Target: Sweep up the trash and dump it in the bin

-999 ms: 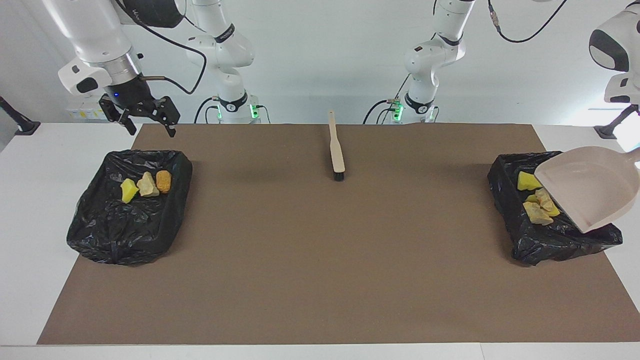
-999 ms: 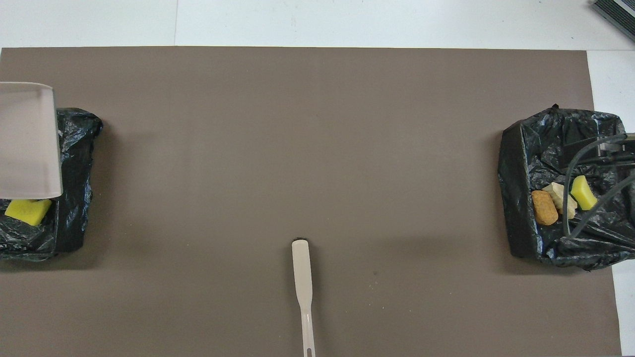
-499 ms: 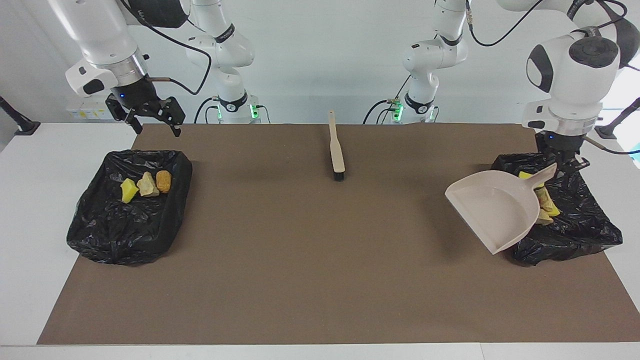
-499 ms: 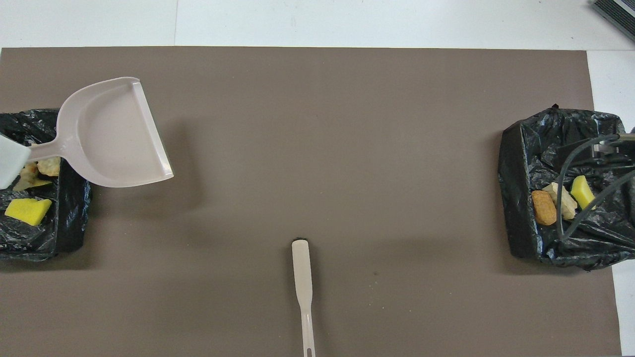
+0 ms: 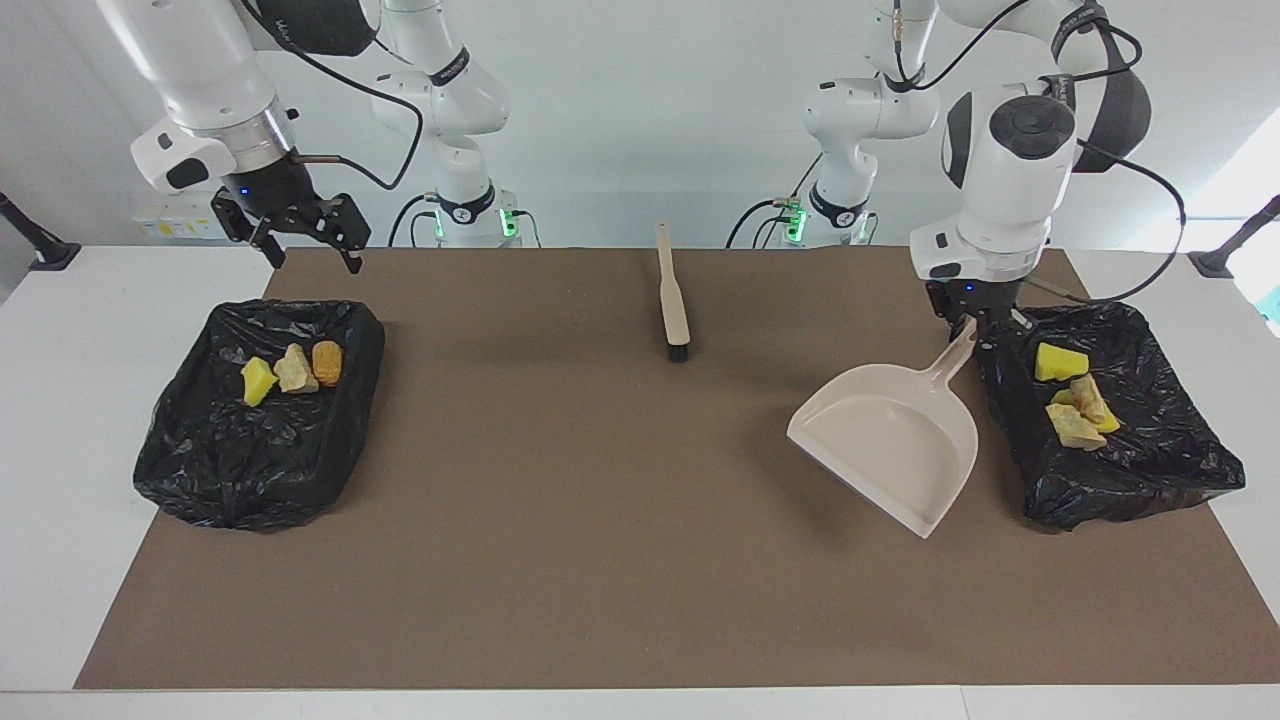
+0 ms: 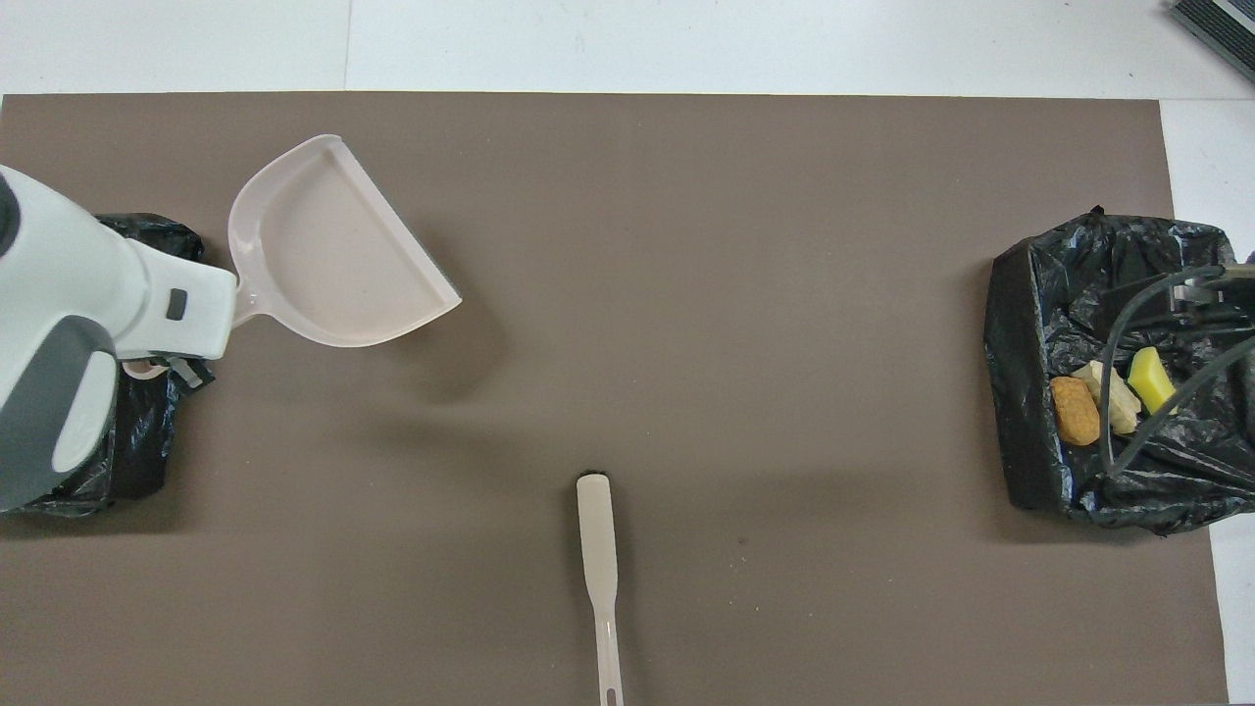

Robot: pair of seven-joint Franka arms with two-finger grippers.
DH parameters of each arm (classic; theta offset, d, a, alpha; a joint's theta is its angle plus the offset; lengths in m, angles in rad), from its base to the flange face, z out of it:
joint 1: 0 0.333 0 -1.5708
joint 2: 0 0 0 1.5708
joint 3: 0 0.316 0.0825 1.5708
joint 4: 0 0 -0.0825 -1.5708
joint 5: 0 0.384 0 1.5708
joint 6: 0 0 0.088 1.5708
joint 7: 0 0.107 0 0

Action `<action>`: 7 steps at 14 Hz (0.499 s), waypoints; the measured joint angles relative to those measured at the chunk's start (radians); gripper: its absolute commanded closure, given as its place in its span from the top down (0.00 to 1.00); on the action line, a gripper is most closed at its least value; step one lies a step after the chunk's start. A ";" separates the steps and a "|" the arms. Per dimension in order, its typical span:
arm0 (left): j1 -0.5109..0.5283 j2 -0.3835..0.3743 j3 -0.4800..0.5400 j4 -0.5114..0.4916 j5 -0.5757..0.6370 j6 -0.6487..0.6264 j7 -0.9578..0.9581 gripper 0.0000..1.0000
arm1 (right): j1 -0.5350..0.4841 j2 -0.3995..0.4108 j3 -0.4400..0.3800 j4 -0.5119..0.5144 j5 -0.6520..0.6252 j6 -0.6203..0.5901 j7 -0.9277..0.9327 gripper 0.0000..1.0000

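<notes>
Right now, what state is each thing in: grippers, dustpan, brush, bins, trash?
Left gripper: shut on the dustpan handle.
Right gripper: open, empty, raised near its bin.
Dustpan: empty, held over the mat.
Brush: lying flat, untouched.
Bin at the left arm's end: holds trash.
Bin at the right arm's end: holds three scraps.

My left gripper (image 5: 968,325) clamps dustpan (image 5: 890,445) handle, pan beside bin (image 5: 1150,470) | my right gripper (image 5: 305,240) spread wide, near its bin | scraps (image 5: 1075,405) in bin

Yellow and tan trash (image 5: 1075,400) scraps lie inside both black-lined bins (image 5: 260,480), an orange one only in the bin at the right arm's end.
</notes>
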 measured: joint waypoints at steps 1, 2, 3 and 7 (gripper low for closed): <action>-0.027 0.004 0.000 -0.001 -0.036 0.000 -0.075 0.00 | 0.000 0.000 0.000 0.000 0.000 0.000 0.000 1.00; -0.051 0.008 0.000 -0.001 -0.076 0.000 -0.153 0.00 | 0.000 0.000 0.000 0.000 0.000 0.000 0.000 1.00; -0.073 0.014 0.001 -0.002 -0.102 0.000 -0.229 0.00 | 0.000 0.000 0.000 0.000 0.000 0.000 0.000 1.00; -0.160 0.072 0.000 -0.001 -0.181 0.034 -0.500 0.00 | 0.000 0.000 0.000 0.000 0.000 0.000 0.000 1.00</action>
